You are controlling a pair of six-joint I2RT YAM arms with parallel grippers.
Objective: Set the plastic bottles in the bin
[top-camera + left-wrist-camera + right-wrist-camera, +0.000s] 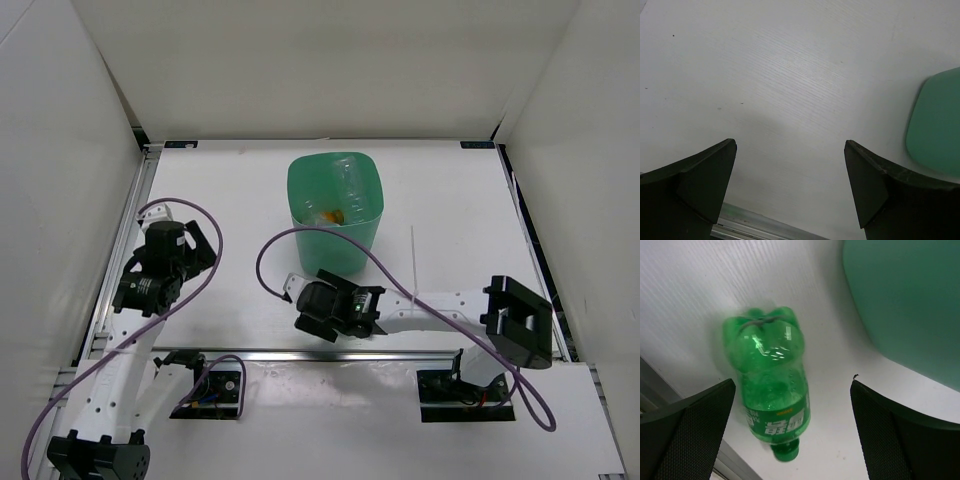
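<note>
The right tool [792, 385] hangs wide open over the green soda bottle [769, 355], which lies on the counter [700, 290] just beside the bin [910, 300]. The left tool [790, 145] is open too. The bin seems to hold clear bottles [350, 180] and an orange one [335, 214].

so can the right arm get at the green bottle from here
Probably yes: the green bottle lies uncovered right below the open right gripper, clear of the bin.

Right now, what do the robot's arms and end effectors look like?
The left arm and right arm have white links, black joint housings and purple cables. The left end effector's fingers are broad and black; the right end effector's also show a mesh texture.
</note>
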